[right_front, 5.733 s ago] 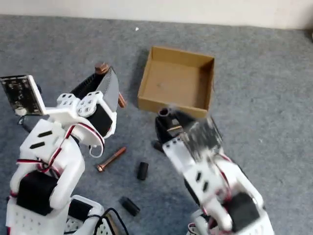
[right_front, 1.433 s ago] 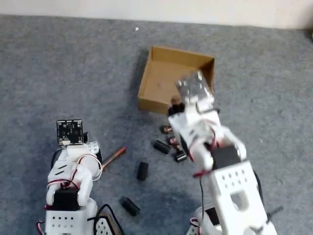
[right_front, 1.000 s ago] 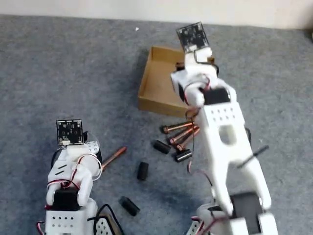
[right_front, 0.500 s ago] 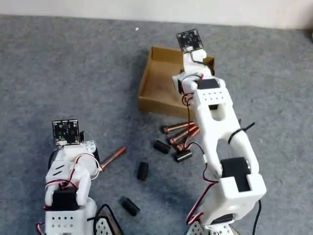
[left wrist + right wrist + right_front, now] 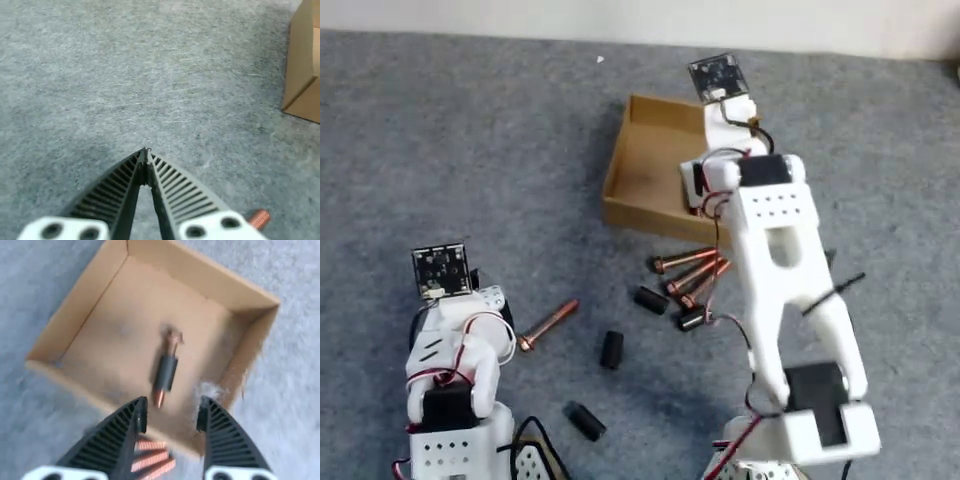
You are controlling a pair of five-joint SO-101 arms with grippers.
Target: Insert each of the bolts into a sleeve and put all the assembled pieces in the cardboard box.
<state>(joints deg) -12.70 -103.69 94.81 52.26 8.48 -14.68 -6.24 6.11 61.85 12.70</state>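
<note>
Overhead, the right arm (image 5: 775,230) hides part of the cardboard box (image 5: 640,215) at upper centre; right hand (image 5: 171,416) part open, empty, above a sleeved bolt (image 5: 166,365) lying inside; left hand (image 5: 145,162) closed, empty; grey felt worktop (image 5: 470,120); pale wall (image 5: 470,15) behind.

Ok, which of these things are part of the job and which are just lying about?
Job: cardboard box; assembled bolt and sleeve inside it; three bolts by the box; one bolt near the left arm; four loose sleeves.
Lying about: just the grey carpet underneath.
</note>
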